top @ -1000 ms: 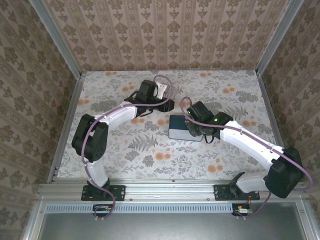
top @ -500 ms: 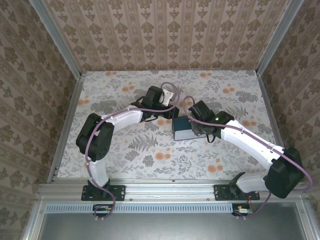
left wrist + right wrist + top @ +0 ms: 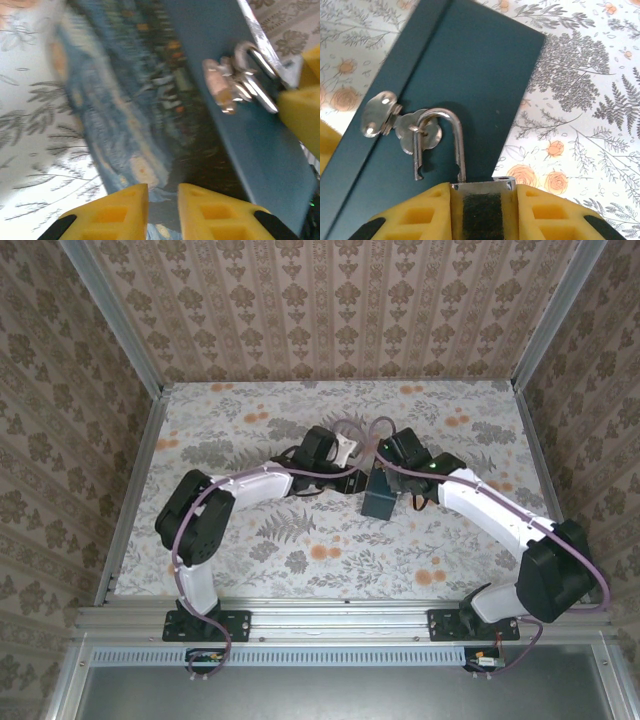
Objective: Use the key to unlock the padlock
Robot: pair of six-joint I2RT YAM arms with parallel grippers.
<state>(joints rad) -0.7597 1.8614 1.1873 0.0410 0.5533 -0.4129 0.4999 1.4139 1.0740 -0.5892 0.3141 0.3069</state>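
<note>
My right gripper is shut on the silver padlock. Its shackle stands swung out of the body, one notched leg hanging free, and is threaded through the silver hasp of the dark blue box. In the left wrist view the swirl-patterned box sits close ahead, with the hasp on its plain face. My left gripper is open by a narrow gap with nothing in it, just short of the box. From above, both grippers meet at the box. The key is out of view.
The table is covered in a floral cloth with orange flower prints. Patterned walls close it in on three sides. Both arms crowd the middle, and a yellow finger of the right gripper shows beside the hasp.
The left gripper has moved right up to the box. The right gripper has swung back with the padlock, turning the box so it looks narrower from above.
</note>
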